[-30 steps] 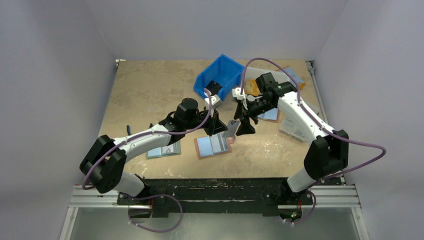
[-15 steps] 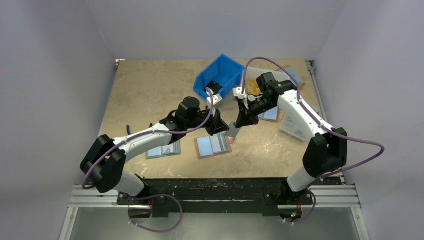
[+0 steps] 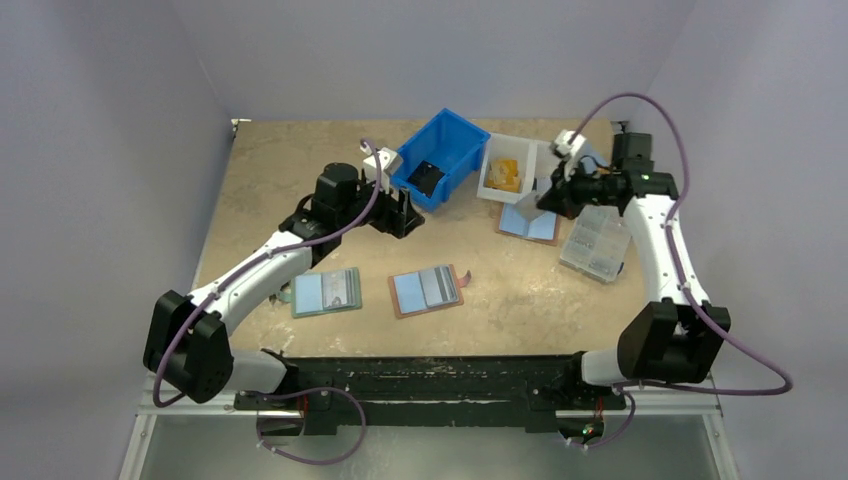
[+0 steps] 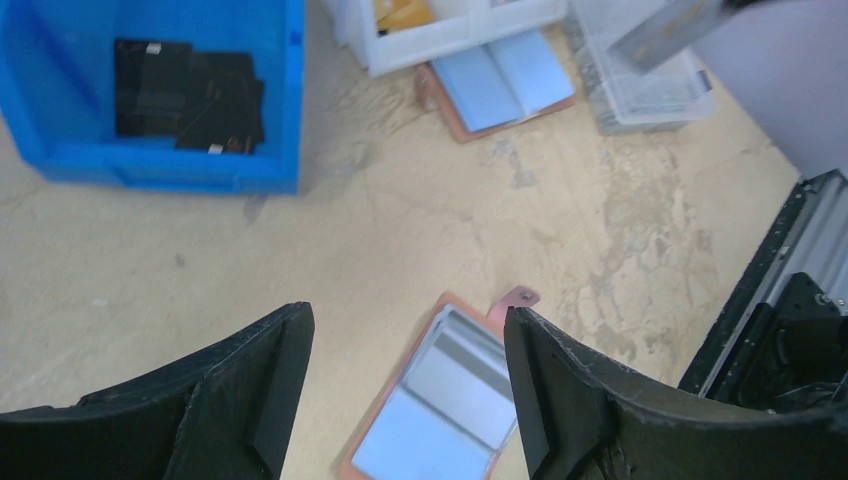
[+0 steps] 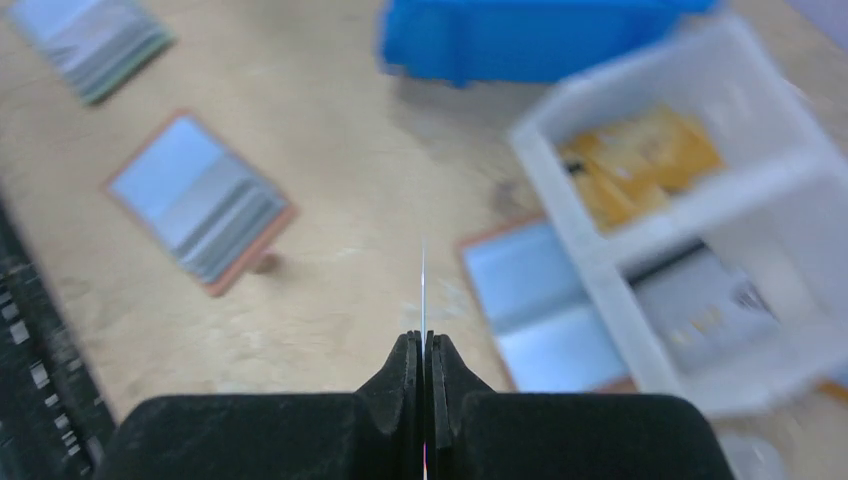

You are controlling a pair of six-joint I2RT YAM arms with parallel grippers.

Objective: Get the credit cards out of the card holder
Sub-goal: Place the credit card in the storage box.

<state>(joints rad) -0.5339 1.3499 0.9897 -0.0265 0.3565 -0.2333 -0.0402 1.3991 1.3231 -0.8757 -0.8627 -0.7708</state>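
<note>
The card holder [image 3: 428,290] lies open on the table, salmon-brown with a snap tab, blue lining and a grey panel. It also shows below my left gripper's jaws in the left wrist view [image 4: 450,400] and in the right wrist view [image 5: 200,200]. My left gripper [image 3: 403,215] [image 4: 405,318] hangs open and empty beside the blue bin. My right gripper [image 3: 545,196] [image 5: 423,342] is shut on a thin grey credit card [image 5: 423,285] [image 4: 665,30], seen edge-on, next to the white bin [image 3: 515,170].
The blue bin [image 3: 440,150] holds black items. A similar-sized blue-lined holder [image 3: 530,222] lies open by the white bin. A clear compartment box [image 3: 595,243] stands at the right. A teal-edged holder with cards [image 3: 327,293] lies at the front left.
My left gripper let go of the grey card, opened and drew back left toward the blue bin. My right gripper shut on the card and carried it back right to the white bin.
</note>
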